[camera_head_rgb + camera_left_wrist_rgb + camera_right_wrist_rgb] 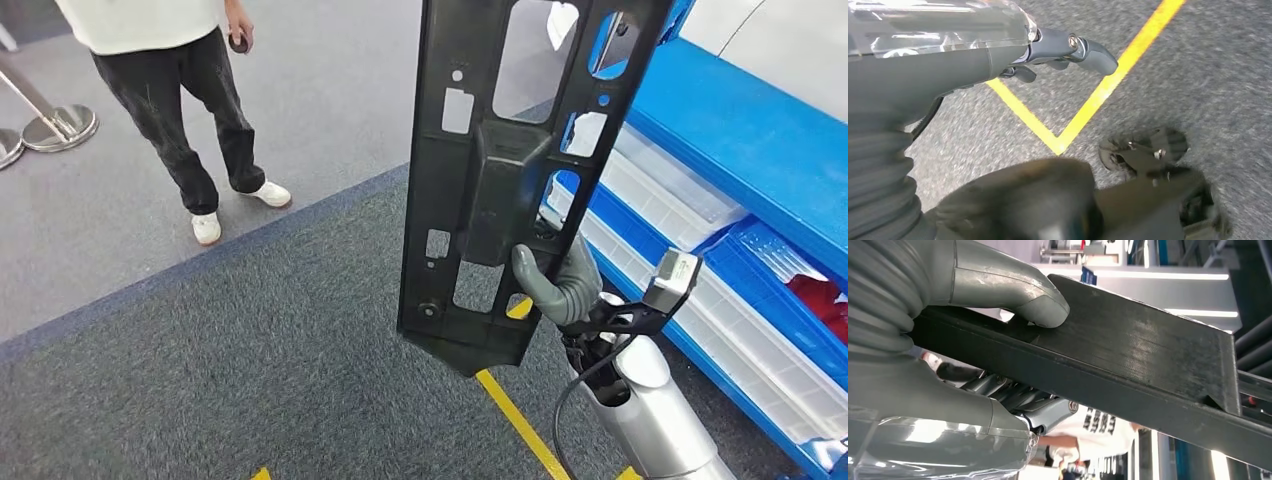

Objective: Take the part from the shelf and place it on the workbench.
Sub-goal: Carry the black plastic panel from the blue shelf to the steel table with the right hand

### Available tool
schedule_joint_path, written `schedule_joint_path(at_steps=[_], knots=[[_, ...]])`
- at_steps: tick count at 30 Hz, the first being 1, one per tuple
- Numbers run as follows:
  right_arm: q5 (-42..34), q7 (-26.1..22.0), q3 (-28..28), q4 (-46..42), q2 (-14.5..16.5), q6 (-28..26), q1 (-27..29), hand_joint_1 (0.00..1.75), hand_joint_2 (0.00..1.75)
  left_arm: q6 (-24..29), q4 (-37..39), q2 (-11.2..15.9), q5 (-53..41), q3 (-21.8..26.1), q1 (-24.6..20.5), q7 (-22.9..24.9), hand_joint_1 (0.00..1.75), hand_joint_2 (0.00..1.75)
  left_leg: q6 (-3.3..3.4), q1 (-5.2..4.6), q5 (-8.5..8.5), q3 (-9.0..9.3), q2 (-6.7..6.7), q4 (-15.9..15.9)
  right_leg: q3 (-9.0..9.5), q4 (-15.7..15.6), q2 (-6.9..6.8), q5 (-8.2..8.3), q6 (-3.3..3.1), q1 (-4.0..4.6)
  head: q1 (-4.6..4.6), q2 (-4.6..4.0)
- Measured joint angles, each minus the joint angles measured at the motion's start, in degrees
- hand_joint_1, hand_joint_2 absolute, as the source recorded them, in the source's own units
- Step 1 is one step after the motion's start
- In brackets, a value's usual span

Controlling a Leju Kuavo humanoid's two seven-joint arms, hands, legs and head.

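Your right hand grips the part near its lower end, long axis upright, beside the shelf; left hand hangs loose, holding nothing

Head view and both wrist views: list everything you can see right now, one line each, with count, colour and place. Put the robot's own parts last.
Part: one, black, long panel with cut-outs, held upright in front of the camera.
Shelf: one, blue, along the right side.
Bins: several, clear plastic, on the shelf levels; count unclear.
Red item: one, red, in a blue tray on the shelf; what it is cannot be told.
Floor lines: yellow, on grey carpet, meeting at a corner.
Stanchion bases: two, silver, far left on the floor.
Person: one, white top, black trousers, white shoes, standing far left.
Right hand: grey, grips the part near its lower end.
Left hand: grey, holds nothing, above the floor.
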Motion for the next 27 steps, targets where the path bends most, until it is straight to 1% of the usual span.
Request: schedule_joint_path(at_steps=[1,2,3,4,5,6,7,8,9,10,11,12,13,14,15,16,17,18,19,20,21,22,23,24,25,26,27], knots=[[0.0,0.0,0.0,0.0,-0.1,0.0,0.0,1.45,1.75,0.0,0.0,0.0,0.0,0.0,-0.1,0.0,0.00,1.75,-0.17,-0.01,-1.80,-1.23,1.86,3.1,0.10,-0.2,-0.91,0.05,-0.18,0.04,0.00,0.00],[0.0,0.0,-0.1,0.0,-0.2,0.0,0.1,1.45,1.75,0.0,0.0,0.1,0.0,0.0,-0.3,0.0,0.00,1.75,-0.38,0.05,-3.71,-2.81,2.82,6.8,0.11,-0.2,-1.79,0.02,-0.29,0.08,-0.01,0.00],[0.0,0.0,-0.1,-0.1,-0.3,0.0,0.2,1.45,1.75,0.0,0.0,0.1,0.1,0.0,-0.4,0.0,0.00,1.75,-0.59,0.14,-5.14,-4.21,3.19,10.2,0.09,-0.1,-2.71,-0.02,-0.32,0.11,0.01,0.00],[0.0,0.0,-0.1,-0.1,-0.4,0.1,0.3,1.45,1.75,0.0,0.0,0.1,0.1,0.0,-0.6,-0.1,0.00,1.75,-0.79,0.24,-5.70,-4.91,3.35,12.2,0.08,-0.1,-3.62,-0.07,-0.31,0.11,0.01,0.00],[0.0,0.0,-0.1,-0.1,-0.4,0.1,0.3,1.45,1.75,0.0,0.0,0.2,0.1,0.0,-0.6,-0.1,0.00,1.75,-0.97,0.36,-5.25,-4.67,3.52,12.4,0.07,0.0,-4.45,-0.13,-0.24,0.09,0.01,0.00],[0.0,0.0,-0.1,-0.1,-0.4,0.1,0.4,1.45,1.75,0.0,0.0,0.2,0.1,0.0,-0.6,-0.1,0.00,1.75,-1.10,0.49,-3.87,-3.31,3.83,10.2,0.09,0.1,-5.22,-0.23,-0.11,0.05,0.01,0.00],[0.0,0.0,-0.1,-0.1,-0.4,0.1,0.4,1.45,1.75,0.0,0.0,0.2,0.1,0.0,-0.4,-0.1,0.00,1.75,-1.18,0.59,-2.02,-1.20,4.51,6.5,0.13,0.2,-5.89,-0.38,0.09,0.01,0.01,0.00],[0.0,0.0,-0.1,-0.1,-0.4,0.1,0.3,1.45,1.75,0.0,0.0,0.2,0.1,0.0,-0.3,-0.1,0.00,1.75,-1.16,0.44,-0.81,0.83,5.81,2.8,0.13,0.4,-6.48,-0.54,0.37,0.10,0.01,0.00],[0.0,0.0,-0.2,-0.1,-0.4,0.1,0.3,1.45,1.75,0.1,0.0,0.2,0.1,0.0,-0.2,-0.1,0.00,1.75,-0.82,0.27,-0.09,2.33,6.93,-0.3,0.05,0.7,-7.05,-0.70,0.67,0.23,0.01,0.00],[0.0,0.0,-0.2,-0.1,-0.4,0.1,0.3,1.45,1.75,0.1,0.0,0.2,0.1,0.0,-0.1,-0.1,0.00,1.75,-0.34,0.08,0.06,2.99,7.73,-2.0,-0.05,0.8,-7.59,-0.78,0.97,0.40,0.01,0.00],[0.0,0.0,-0.2,-0.1,-0.4,0.1,0.3,1.45,1.75,0.1,0.0,0.2,0.1,0.0,0.0,-0.1,0.00,1.75,0.20,-0.14,-0.21,2.96,7.92,-2.5,-0.14,0.9,-8.22,-0.79,1.24,0.62,0.01,0.00],[0.0,-0.1,-0.2,-0.1,-0.3,0.1,0.3,1.45,1.75,0.1,0.0,0.3,0.1,0.0,0.0,-0.2,0.00,1.75,0.80,-0.13,-0.10,2.75,7.27,-2.7,-0.16,1.0,-8.90,-0.80,1.48,0.69,0.01,0.00],[0.1,-0.1,-0.2,-0.2,-0.3,0.2,0.2,1.45,1.75,0.1,0.0,0.2,0.1,0.0,0.0,-0.2,0.00,1.75,1.20,-0.05,0.06,2.62,6.56,-2.7,-0.12,1.0,-9.16,-0.95,1.75,0.67,0.01,0.00],[0.1,-0.1,-0.2,-0.2,-0.2,0.2,0.2,1.45,1.75,0.1,0.0,0.2,0.1,0.0,0.0,-0.1,0.00,1.75,1.55,0.02,0.21,2.57,5.83,-2.8,-0.24,1.5,-8.43,-1.51,2.00,0.56,0.01,0.00],[0.1,-0.1,-0.2,-0.3,-0.1,0.2,0.1,1.45,1.75,0.0,0.0,0.2,0.1,0.0,0.0,-0.1,0.00,1.75,1.89,0.13,0.37,2.56,5.21,-2.9,-0.85,3.0,-6.98,-2.62,2.20,0.39,0.01,0.00],[0.1,-0.1,-0.3,-0.3,-0.1,0.3,0.1,1.45,1.75,0.1,0.0,0.2,0.1,0.0,0.0,0.0,0.00,1.75,2.14,0.19,0.49,2.55,4.61,-2.9,-2.04,5.7,-5.14,-4.20,2.34,0.25,0.01,0.00],[0.1,-0.2,-0.3,-0.3,-0.1,0.4,0.2,1.45,1.75,0.1,0.0,0.2,0.1,0.0,0.0,0.0,0.00,1.75,2.33,0.14,0.56,2.49,3.98,-2.9,-3.78,9.4,-3.47,-5.98,2.35,0.21,0.01,0.00],[0.2,-0.2,-0.4,-0.4,-0.1,0.5,0.3,1.45,1.75,0.1,0.0,0.2,0.1,0.0,0.1,0.0,0.00,1.75,2.48,0.04,0.61,2.47,3.31,-2.9,-5.75,13.3,-2.63,-7.42,2.30,0.24,0.01,0.00],[0.2,-0.2,-0.4,-0.4,-0.1,0.5,0.4,1.45,1.75,0.1,0.0,0.2,0.1,0.0,0.1,0.0,0.00,1.75,2.58,-0.09,0.65,2.46,2.53,-2.9,-7.30,16.1,-2.29,-7.98,2.19,0.31,0.01,0.00],[0.4,-0.2,-0.5,-0.4,-0.1,0.5,0.5,1.45,1.75,0.0,0.0,0.2,0.0,0.0,0.1,0.0,0.00,1.75,2.65,-0.24,0.69,2.48,1.70,-2.9,-8.04,17.0,-2.12,-7.47,1.96,0.40,0.01,0.00],[0.5,-0.2,-0.5,-0.4,-0.1,0.4,0.6,1.45,1.75,0.0,0.0,0.2,0.0,0.0,0.1,0.1,0.00,1.75,2.69,-0.39,0.72,2.52,0.86,-2.9,-7.74,15.7,-1.90,-5.90,1.59,0.52,0.01,0.00],[0.7,-0.2,-0.6,-0.5,-0.1,0.4,0.7,1.45,1.75,0.0,0.0,0.2,0.0,0.0,0.1,0.2,0.00,1.75,2.70,-0.51,0.73,2.58,0.05,-2.9,-6.55,12.6,-1.37,-3.68,1.09,0.69,0.01,0.00],[0.9,-0.2,-0.7,-0.7,-0.1,0.4,0.7,1.45,1.75,0.0,0.0,0.2,0.0,0.0,0.1,0.3,0.00,1.75,2.71,-0.50,0.75,2.61,-0.67,-2.9,-5.00,8.8,-0.08,-1.69,0.45,0.84,0.01,0.00],[1.0,-0.2,-0.8,-0.9,0.0,0.4,0.8,1.45,1.75,0.0,0.0,0.1,0.0,0.0,0.1,0.4,0.00,1.75,2.62,-0.52,0.80,2.54,-1.34,-2.9,-3.67,5.5,1.39,-0.21,-0.09,0.93,0.01,0.00],[1.0,-0.1,-1.0,-1.2,0.0,0.4,0.8,1.45,1.75,0.0,0.0,0.0,0.1,0.0,0.1,0.6,0.00,1.75,2.45,-0.38,0.86,2.39,-1.94,-2.8,-2.69,3.1,2.51,0.51,-0.45,1.02,0.02,0.00],[1.1,-0.1,-1.1,-1.4,0.0,0.4,0.9,1.45,1.75,-0.1,0.1,-0.1,0.2,0.0,0.2,0.8,0.00,1.75,2.22,-0.19,0.95,2.19,-2.51,-2.8,-2.22,2.0,3.17,0.56,-0.66,1.11,0.03,0.00],[1.1,-0.1,-1.2,-1.6,0.0,0.4,0.9,1.45,1.75,-0.1,0.1,-0.2,0.3,0.0,0.2,1.0,0.00,1.75,1.91,-0.10,1.08,2.00,-3.11,-2.9,-2.02,1.5,2.91,0.55,-0.66,1.18,0.04,0.00]])
